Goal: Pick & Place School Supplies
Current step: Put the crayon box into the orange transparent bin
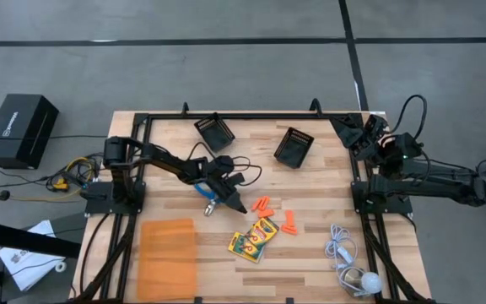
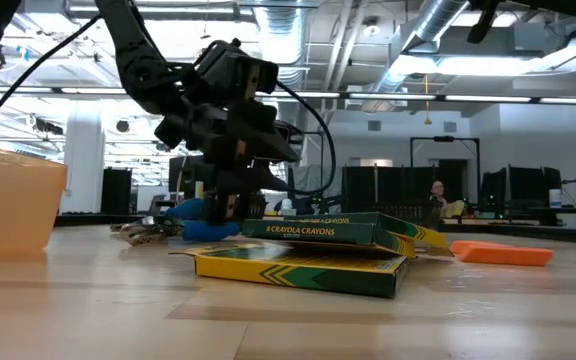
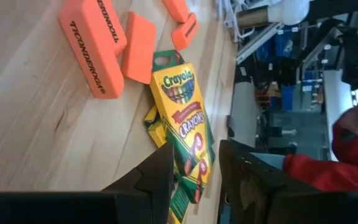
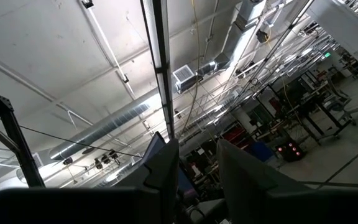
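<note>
At the far left of the surface [image 1: 175,127] an orange tray [image 1: 168,257] is seen lying flat, apparently set there as the place where supplies are to be dropped; nothing is seen in it. Just right of it, the left gripper [image 1: 229,203] is reached out over the middle of the wooden top, tipped low toward the scattered supplies. Its jaws are seen standing apart with nothing clamped between them, which suggests an approach and not a carry.

A blue-handled tool [image 1: 202,196] is seen lying on the wood close beside that gripper, on its left side, partly hidden under the arm. To the right of the jaws the crayon boxes [image 1: 254,238] are stacked loosely, one across the other and askew. In the left wrist view the top box [image 3: 180,106] is seen directly ahead of the two dark fingers, its near end lined up with the gap but not yet between them. Beyond the boxes the orange erasers [image 1: 277,214] are scattered flat, near one another.

Two black mesh bins [image 1: 254,140] are tipped near the back edge. At the far right the right gripper [image 1: 369,133] is parked by the back corner, pointed at the ceiling; its jaws are seen slightly apart and empty.
</note>
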Robot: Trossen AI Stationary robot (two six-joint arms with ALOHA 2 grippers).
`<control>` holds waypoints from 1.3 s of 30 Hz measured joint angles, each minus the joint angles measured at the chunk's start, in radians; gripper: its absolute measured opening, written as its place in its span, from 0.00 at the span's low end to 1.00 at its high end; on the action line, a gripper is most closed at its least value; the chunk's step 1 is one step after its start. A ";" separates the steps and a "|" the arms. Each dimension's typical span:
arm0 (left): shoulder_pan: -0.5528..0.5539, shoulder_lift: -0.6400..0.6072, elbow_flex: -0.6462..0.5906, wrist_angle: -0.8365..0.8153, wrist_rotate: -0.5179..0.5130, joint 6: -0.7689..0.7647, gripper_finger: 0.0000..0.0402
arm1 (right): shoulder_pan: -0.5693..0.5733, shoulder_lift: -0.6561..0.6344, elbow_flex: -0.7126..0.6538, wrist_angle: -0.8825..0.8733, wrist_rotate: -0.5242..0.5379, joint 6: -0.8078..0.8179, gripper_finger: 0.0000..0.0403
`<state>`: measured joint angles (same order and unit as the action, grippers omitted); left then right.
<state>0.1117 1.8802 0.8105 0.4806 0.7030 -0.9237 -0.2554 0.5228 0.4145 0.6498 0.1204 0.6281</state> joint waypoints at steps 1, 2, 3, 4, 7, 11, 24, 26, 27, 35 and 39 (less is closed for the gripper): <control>-0.006 0.007 0.003 0.002 -0.013 -0.002 0.31 | 0.000 0.000 0.000 0.000 0.000 0.000 0.26; -0.011 0.013 0.004 0.007 -0.017 -0.006 0.31 | 0.000 0.000 0.000 0.000 0.000 0.000 0.26; -0.016 0.018 0.005 0.009 -0.018 -0.017 0.31 | 0.000 0.000 0.000 0.000 -0.001 0.000 0.26; -0.021 0.026 0.008 0.010 -0.017 -0.028 0.32 | 0.000 0.000 0.000 0.000 0.000 0.000 0.26; -0.036 0.035 0.027 -0.004 -0.013 -0.046 0.32 | 0.000 0.000 0.000 0.000 0.001 0.000 0.26; -0.043 0.034 0.087 0.008 -0.016 -0.046 0.32 | -0.001 0.000 0.000 0.000 0.004 0.000 0.26; -0.075 0.130 0.192 -0.100 -0.076 -0.014 0.32 | -0.002 0.000 0.000 0.007 0.009 0.000 0.26; -0.074 0.145 0.204 -0.101 -0.078 -0.015 0.32 | -0.002 0.000 0.000 0.012 0.009 0.000 0.26; -0.074 0.151 0.211 -0.103 -0.079 -0.016 0.32 | -0.002 0.000 0.000 0.012 0.009 0.000 0.26; -0.071 0.192 0.231 -0.088 -0.067 -0.020 0.32 | -0.002 0.000 0.000 0.017 0.009 0.000 0.26; -0.071 0.192 0.231 -0.097 -0.068 -0.009 0.32 | -0.002 0.000 0.000 0.017 0.007 0.000 0.26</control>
<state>0.0406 2.0724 1.0412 0.3836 0.6349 -0.9326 -0.2577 0.5225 0.4149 0.6666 0.1276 0.6281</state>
